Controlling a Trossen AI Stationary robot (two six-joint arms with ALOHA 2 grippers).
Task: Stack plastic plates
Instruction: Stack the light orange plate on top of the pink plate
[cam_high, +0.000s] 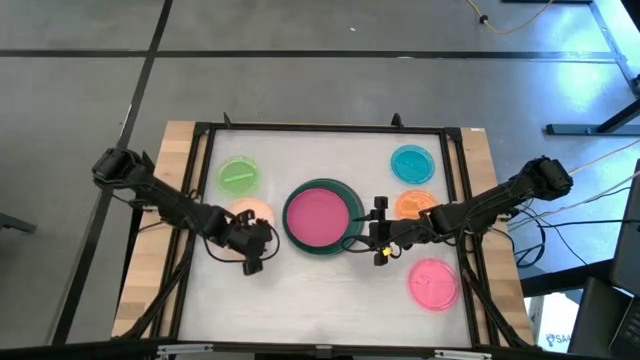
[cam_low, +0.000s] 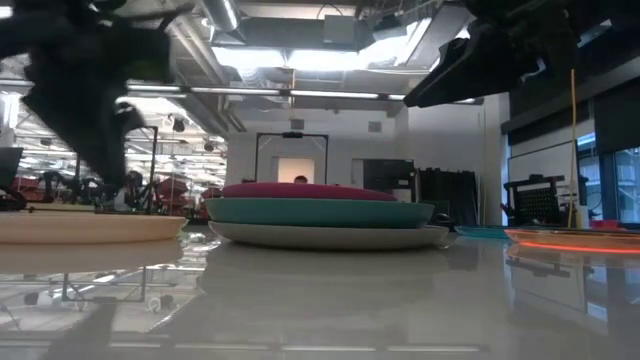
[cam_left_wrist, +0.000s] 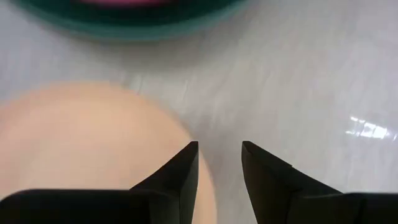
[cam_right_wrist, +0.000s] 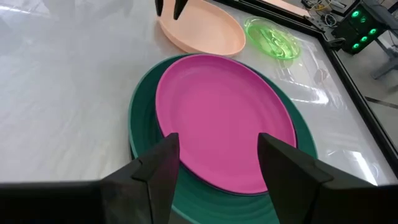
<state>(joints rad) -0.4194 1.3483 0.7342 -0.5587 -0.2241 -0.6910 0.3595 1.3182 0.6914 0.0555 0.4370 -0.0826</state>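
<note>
The table (cam_high: 300, 290) has a glossy white top inside a black frame, with bare wood showing at its left and right edges. Directly on it, at the centre, lies a grey plate (cam_low: 330, 236) that carries other plates. A peach plate (cam_high: 252, 213) lies just left of that stack, and a small green plate (cam_high: 238, 176) sits farther back on the left. On the right lie a teal plate (cam_high: 412, 164) at the far side, an orange plate (cam_high: 412, 204) nearer, and a pink plate (cam_high: 433, 283) nearest.

The peach plate (cam_high: 254, 213) is half covered at five o'clock by the left gripper (cam_high: 252, 243) in the high view, and the grey plate (cam_low: 330, 235) is shown only as a rim in the low view.
</note>
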